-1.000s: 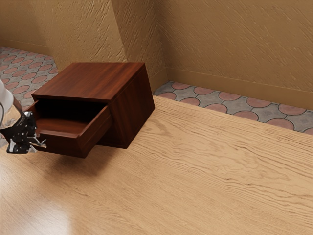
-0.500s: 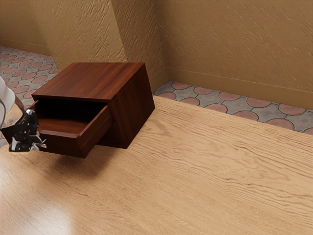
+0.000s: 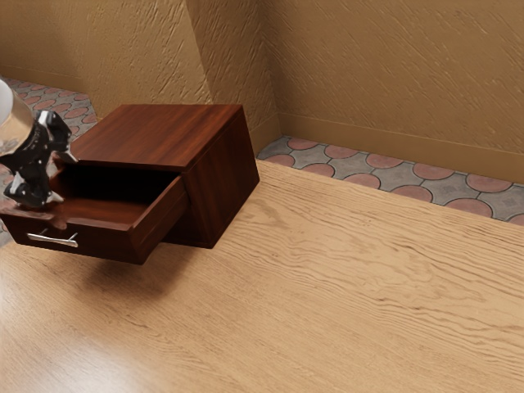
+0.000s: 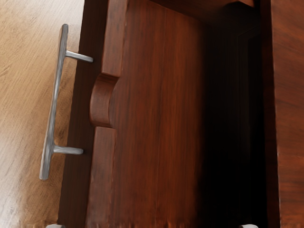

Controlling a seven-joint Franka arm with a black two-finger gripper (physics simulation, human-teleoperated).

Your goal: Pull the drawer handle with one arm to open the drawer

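Plainly dark-red wooden drawer (image 3: 106, 241) well out, silver bar handle (image 3: 52, 239) free; jaws seemingly wide, empty.

I see a pale wood-grain counter (image 3: 344, 295) across the foreground, with a glossy sheen toward the exterior view's lower left. Past its far edge lies a floor (image 3: 409, 176) of reddish and grey rounded tiles, meeting rough ochre plaster walls (image 3: 393, 65) above a plain baseboard (image 3: 409, 143).
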